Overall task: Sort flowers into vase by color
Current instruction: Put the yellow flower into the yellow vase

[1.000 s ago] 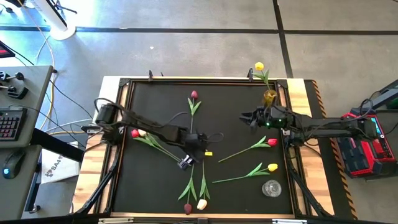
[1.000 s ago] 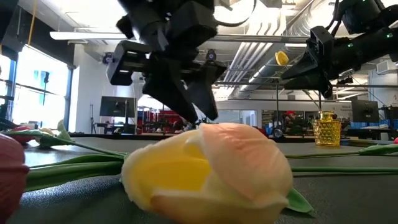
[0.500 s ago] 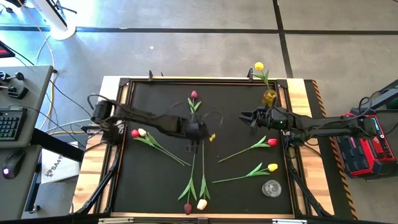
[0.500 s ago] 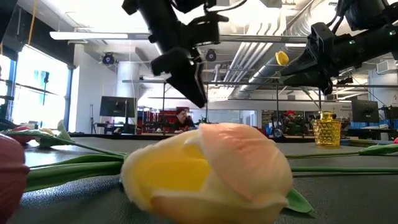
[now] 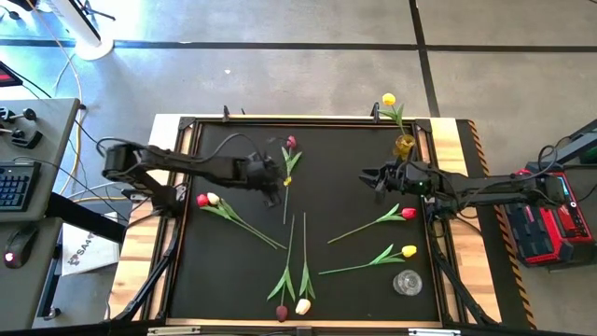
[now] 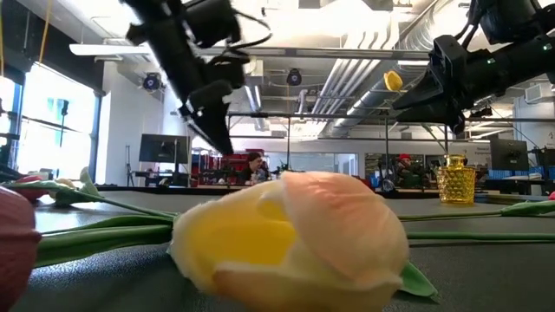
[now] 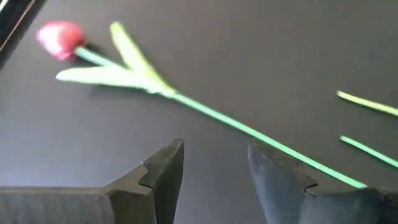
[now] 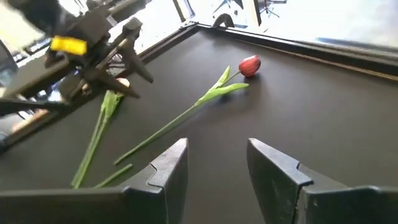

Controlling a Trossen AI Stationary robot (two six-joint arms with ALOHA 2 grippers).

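Tulips lie flat on the black mat. A dark red one has its head near the far edge, and its stem runs toward the near edge. My left gripper hovers open just above that stem, touching nothing. My right gripper hangs open and empty at the right, beside the amber vase. That vase holds a yellow tulip. Other flowers: a red and cream pair, a red one, a yellow one, and a maroon and cream pair.
A clear glass vase stands at the near right corner of the mat. A raised black frame rims the mat. In the low view a cream tulip head fills the foreground, and the amber vase stands far right.
My left gripper has travelled from the middle of the mat toward the far edge and a little left. It rolled about its own axis on the way and now hovers over the dark red tulip's stem. Its fingers stay open. No flower has moved.
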